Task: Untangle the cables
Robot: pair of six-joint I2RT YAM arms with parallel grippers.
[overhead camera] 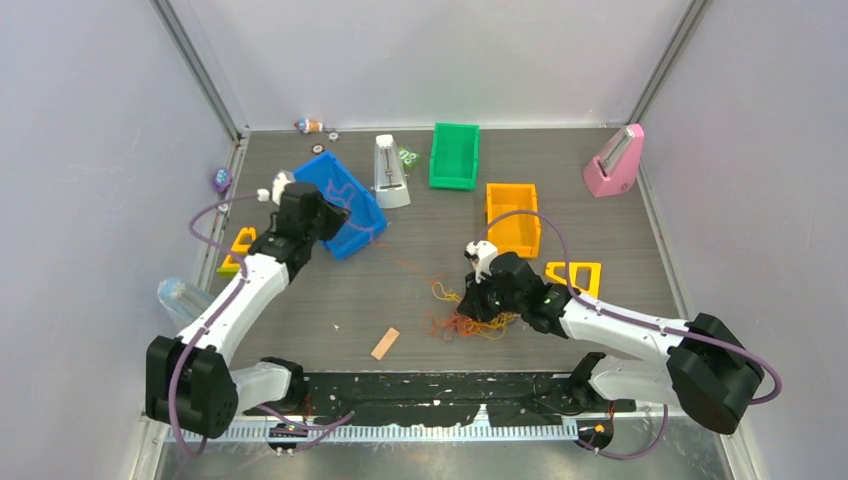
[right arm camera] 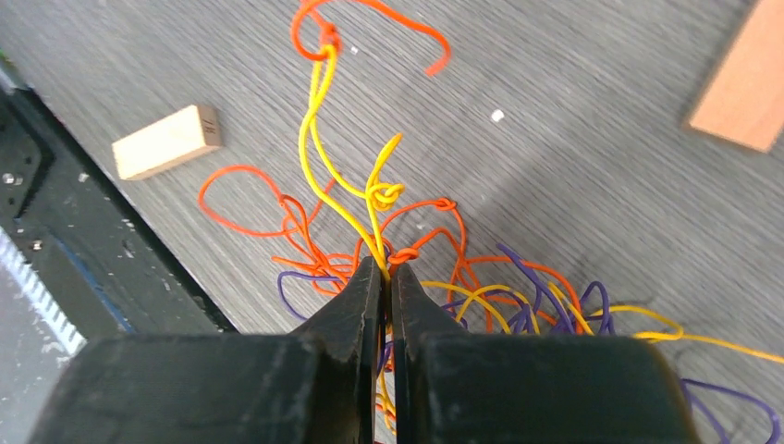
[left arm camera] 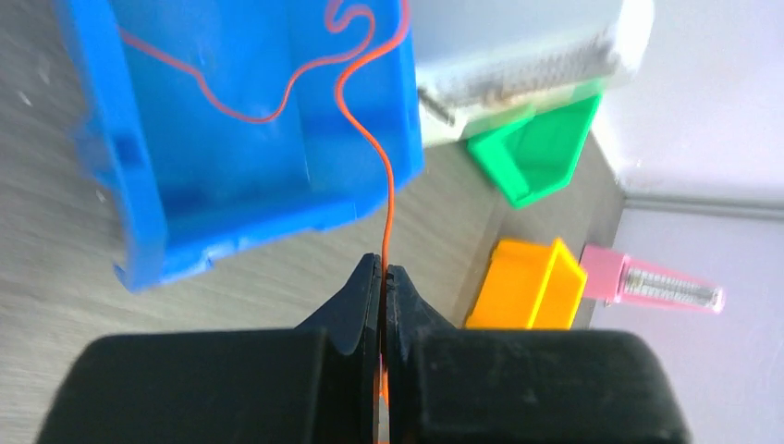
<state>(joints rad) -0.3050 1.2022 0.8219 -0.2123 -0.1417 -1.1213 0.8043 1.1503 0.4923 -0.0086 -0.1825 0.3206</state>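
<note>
The cables lie as a loose tangle [overhead camera: 465, 322] of orange, yellow and purple strands on the table, just right of centre. My right gripper [overhead camera: 482, 303] is down on the tangle. In the right wrist view that gripper [right arm camera: 386, 270] is shut on yellow and orange strands [right arm camera: 370, 199] that loop away ahead of the tips. My left gripper [overhead camera: 335, 215] is at the blue bin [overhead camera: 350, 195]. In the left wrist view it [left arm camera: 384, 270] is shut on a single orange cable [left arm camera: 388, 185] that runs up and curls inside the bin [left arm camera: 231, 176].
A green bin [overhead camera: 455, 155], an orange bin [overhead camera: 512, 215], a white metronome [overhead camera: 388, 172] and a pink metronome [overhead camera: 615, 162] stand at the back. Yellow frames [overhead camera: 575, 275] [overhead camera: 240, 248] lie at either side. A tan strip [overhead camera: 385, 343] and a wooden block [right arm camera: 166, 141] lie near the tangle.
</note>
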